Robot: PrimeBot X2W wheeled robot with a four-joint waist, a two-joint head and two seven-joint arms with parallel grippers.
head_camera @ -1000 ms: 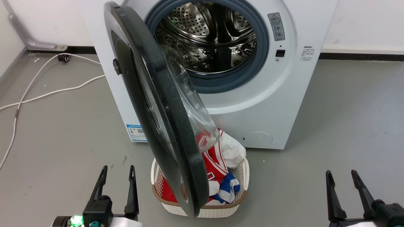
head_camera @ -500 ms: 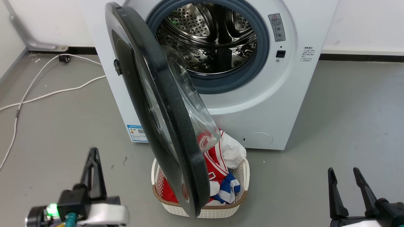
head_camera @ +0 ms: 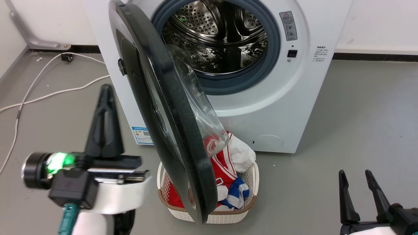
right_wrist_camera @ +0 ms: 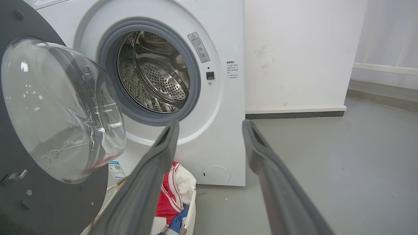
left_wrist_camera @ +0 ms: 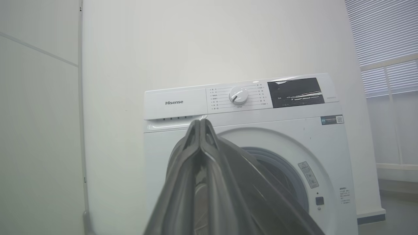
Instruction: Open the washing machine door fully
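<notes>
While left fingers (left_wrist_camera: pixel 193 153) press together and right fingers (right_wrist_camera: pixel 156 161) gape, the glossy black washing machine door (head_camera: pixel 169 107) stands half-open.

left gripper (head_camera: pixel 106 90): up from the bottom edge, tilted to point upward
jaws: apart a second ago, tips now pressed together
door (head_camera: pixel 178 107): now near the jaws' right, not touching

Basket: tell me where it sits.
Head view, lower centre: the basket sits on the floor before the washing machine, partly under the open door.
</notes>
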